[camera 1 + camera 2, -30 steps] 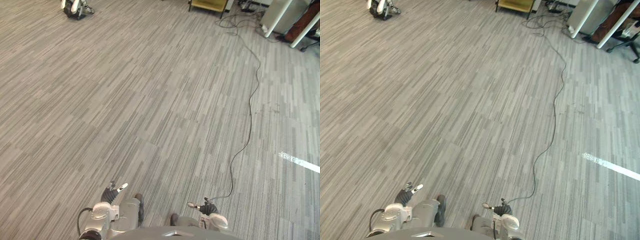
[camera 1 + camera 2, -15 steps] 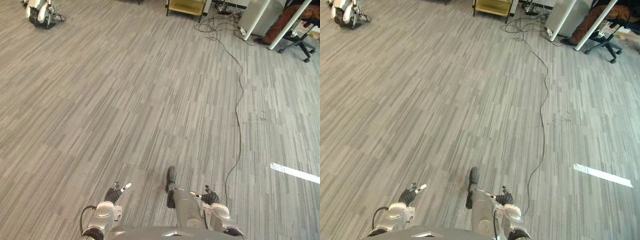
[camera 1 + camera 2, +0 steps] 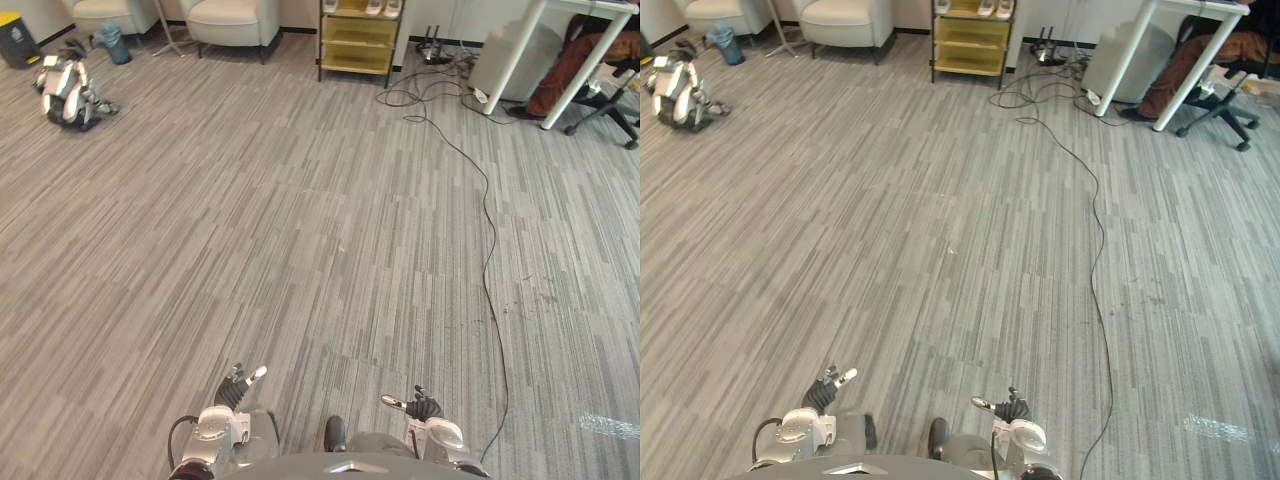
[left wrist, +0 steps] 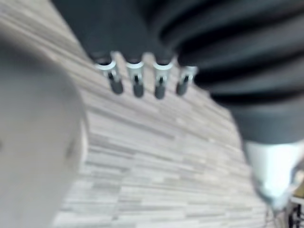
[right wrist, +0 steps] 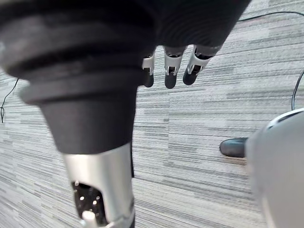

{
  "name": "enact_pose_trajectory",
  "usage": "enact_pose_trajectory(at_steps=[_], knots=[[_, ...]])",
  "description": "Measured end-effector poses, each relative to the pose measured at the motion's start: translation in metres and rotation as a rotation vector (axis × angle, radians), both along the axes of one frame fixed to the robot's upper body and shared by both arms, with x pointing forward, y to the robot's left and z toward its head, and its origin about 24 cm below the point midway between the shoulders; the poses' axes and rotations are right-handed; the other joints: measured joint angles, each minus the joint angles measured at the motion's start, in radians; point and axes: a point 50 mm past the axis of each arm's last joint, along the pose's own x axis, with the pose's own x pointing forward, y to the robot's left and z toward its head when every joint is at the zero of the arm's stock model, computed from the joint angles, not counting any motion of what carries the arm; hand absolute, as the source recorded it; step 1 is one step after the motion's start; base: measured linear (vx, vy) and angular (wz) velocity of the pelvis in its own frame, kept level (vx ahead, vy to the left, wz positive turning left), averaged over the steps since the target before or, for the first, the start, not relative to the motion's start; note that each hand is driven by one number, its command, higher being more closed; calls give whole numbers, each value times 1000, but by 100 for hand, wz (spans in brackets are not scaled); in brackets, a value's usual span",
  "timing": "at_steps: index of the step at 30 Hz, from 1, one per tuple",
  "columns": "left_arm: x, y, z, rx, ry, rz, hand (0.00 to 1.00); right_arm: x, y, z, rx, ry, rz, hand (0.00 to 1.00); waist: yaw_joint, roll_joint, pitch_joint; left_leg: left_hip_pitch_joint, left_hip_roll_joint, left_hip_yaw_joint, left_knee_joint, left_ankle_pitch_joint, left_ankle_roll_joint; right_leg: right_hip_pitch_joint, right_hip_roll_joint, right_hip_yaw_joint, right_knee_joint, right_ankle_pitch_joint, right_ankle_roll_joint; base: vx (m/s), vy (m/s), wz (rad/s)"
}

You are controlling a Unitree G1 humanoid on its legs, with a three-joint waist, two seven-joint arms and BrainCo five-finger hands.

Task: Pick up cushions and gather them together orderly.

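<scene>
Grey striped carpet spreads out ahead of me, and I make out no loose cushion on it. Two pale armchairs (image 3: 235,20) with seat pads stand against the far wall at the upper left. My left hand (image 3: 238,385) hangs low at the bottom of the left eye view, fingers straight and empty. My right hand (image 3: 415,407) hangs low to its right, also relaxed and holding nothing. In the wrist views the left fingers (image 4: 137,80) and the right fingers (image 5: 168,71) point at bare carpet.
A thin black cable (image 3: 490,260) runs across the floor from the far wall to the lower right. A yellow shelf unit (image 3: 360,35), a white table leg (image 3: 510,60) and an office chair (image 3: 610,95) line the far side. A small robot (image 3: 68,92) lies at the far left.
The camera has moved: the whole picture shifted and the far wall with armchairs and shelf has come into view. Both hands stay low and empty.
</scene>
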Motion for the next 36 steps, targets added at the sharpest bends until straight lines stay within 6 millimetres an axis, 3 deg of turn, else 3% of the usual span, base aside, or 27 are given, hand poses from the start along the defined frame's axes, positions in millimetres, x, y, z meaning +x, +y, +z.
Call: enact_pose_trajectory(at_steps=[1,2,4,6,7,9,10,11,12,13,14,15,17,18,19,20,21,23,24,26,27,28,30,31,32,33,36], knots=[[-2,1,0,-2,-2,8,0,3,1,1,1,-6,5,0,22,2,2,-11,-57,-8,-346,27,-9,49,-21,49,-32,-17,19,459,135,-98],[-3,2,0,-4,1,17,0,3,3,1,0,-4,19,0,25,0,3,-10,-93,-36,-552,84,-9,87,-40,72,-50,-36,27,562,205,-86],[-5,2,-1,-5,4,19,0,3,5,0,-2,-2,26,0,30,4,-1,-16,-121,-61,-780,176,-34,142,-58,94,-75,-75,44,556,257,-33],[-2,0,0,-8,-6,10,0,3,5,0,-5,-1,39,0,42,7,-7,-61,-112,-48,-758,271,-17,189,-70,108,-80,-135,66,578,286,-18],[-1,3,1,-2,-12,14,0,3,13,-1,14,-2,42,0,47,-21,-21,-59,-146,-42,-743,331,24,195,-107,108,-53,-171,60,626,272,-7],[-2,11,1,6,-13,35,0,2,22,-3,37,1,48,0,49,-67,-40,-56,-198,-53,-720,342,91,129,-150,105,112,-203,73,626,258,-11],[-3,14,1,15,-9,35,0,0,26,-4,47,4,48,0,48,-84,-50,-52,-212,-40,-691,322,116,86,-169,106,238,-221,118,643,231,-5],[-2,20,1,32,-10,29,0,-4,31,-6,62,17,50,0,44,-118,-52,-27,-243,-28,-626,235,142,10,-201,120,488,-208,228,639,214,2],[-3,21,1,36,-4,30,0,-6,32,-7,63,28,54,0,37,-125,-52,5,-254,-28,-586,180,146,-54,-210,148,670,-137,345,621,198,3],[-4,21,1,37,1,29,0,-8,32,-8,64,34,56,0,35,-127,-49,29,-262,-32,-573,156,150,-83,-214,154,767,-110,378,581,185,9],[-6,21,-1,41,17,12,0,-10,31,-9,58,39,58,0,26,-131,-46,113,-286,-41,-577,110,157,-153,-251,108,971,-127,335,560,175,21],[-9,20,-2,39,29,1,0,-11,27,-8,47,35,59,0,14,-125,-44,177,-302,-58,-605,90,163,-186,-272,49,1029,-160,264,543,156,31],[-7,16,-3,39,30,-23,0,-9,23,-6,36,13,54,0,0,-115,-40,287,-317,-87,-676,74,169,-251,-289,-37,987,-229,186,525,109,41],[-8,15,-3,37,37,-31,0,-8,20,-5,31,6,47,0,-13,-112,-38,352,-315,-113,-705,60,178,-317,-282,-100,857,-274,158,497,55,46],[-8,14,-4,36,38,-32,0,-8,19,-5,29,4,43,0,-15,-112,-37,374,-315,-120,-714,54,177,-344,-279,-111,798,-276,156,603,25,60],[-9,12,-4,32,40,-34,0,-8,15,-4,20,3,39,0,-25,-110,-36,417,-314,-142,-736,39,173,-390,-266,-118,628,-250,154,556,-17,62],[-9,10,-4,27,41,-35,0,-8,12,-4,15,6,34,0,-32,-105,-33,458,-308,-167,-765,22,160,-418,-245,-108,400,-159,156,572,-34,62],[-10,10,-5,25,43,-27,0,-9,11,-4,12,7,34,0,-40,-107,-26,524,-302,-199,-783,-20,142,-430,-226,-80,137,-19,171,669,-99,57],[-11,9,-5,22,47,-27,0,-8,12,-4,15,6,35,0,-45,-113,-23,557,-302,-226,-774,-58,123,-443,-227,-62,78,23,170,747,-177,58],[-15,9,-7,23,62,-29,0,-8,14,-4,21,4,34,0,-62,-118,-28,622,-289,-276,-754,-110,81,-433,-226,-58,84,29,148,675,-225,74],[-21,10,-10,26,84,-24,0,-8,12,-4,23,2,14,0,-69,-104,-31,636,-265,-309,-696,-136,64,-417,-212,-60,119,134,112,726,-287,88],[-23,7,-12,18,97,-22,0,-11,10,-5,24,10,-2,0,-69,-69,-49,598,-231,-324,-570,-145,43,-410,-190,-74,159,189,92,708,-310,70],[-28,-3,-14,-10,114,-2,0,-12,-6,-2,-11,10,8,0,-66,8,-62,445,-130,-260,-193,-40,-85,-347,-126,-115,170,160,72,827,-322,24],[-32,-6,-16,-31,127,22,0,-12,-12,-1,-29,13,21,0,-49,40,-55,345,-33,-158,34,72,-82,-284,-78,-111,118,142,54,686,-233,-26],[-31,-6,-16,-33,124,21,0,-13,-14,-1,-32,20,21,0,-36,59,-54,313,22,-78,118,56,-47,-235,-57,-100,88,143,48,541,-176,-44],[-29,-5,-15,-34,116,25,0,-15,-13,-2,-27,31,20,0,-29,48,-46,282,51,-14,162,31,-24,-184,-51,-88,53,139,43,486,-166,-38],[-23,-3,-11,-39,78,33,0,-14,-8,-3,-12,32,20,0,-20,28,-33,191,57,45,90,-43,-26,-54,-59,-56,-36,135,39,521,-78,-26]])
